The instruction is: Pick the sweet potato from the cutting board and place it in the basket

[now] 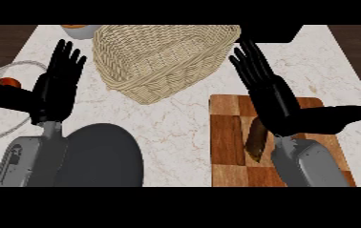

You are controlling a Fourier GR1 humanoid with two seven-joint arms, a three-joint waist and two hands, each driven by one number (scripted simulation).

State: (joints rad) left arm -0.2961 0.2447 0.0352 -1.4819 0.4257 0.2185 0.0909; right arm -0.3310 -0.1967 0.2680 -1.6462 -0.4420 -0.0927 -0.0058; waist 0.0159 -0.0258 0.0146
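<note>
A brown sweet potato (pixel 256 139) lies on the wooden cutting board (pixel 227 141) at the lower right, partly hidden under my right hand (pixel 271 96). That hand hovers over the board with straight fingers pointing toward the far edge and the thumb out to the right; it holds nothing. The woven wicker basket (pixel 164 57) stands at the top centre of the marble counter, up and left of the board. My left hand (pixel 56 86) is open at the left side, fingers straight and pointing away, well clear of the basket.
A dark round plate (pixel 99 158) sits at the lower left beside my left forearm. A white plate with a red item (pixel 8 82) shows at the left edge. A white bowl with orange contents (pixel 79 30) is at the top left.
</note>
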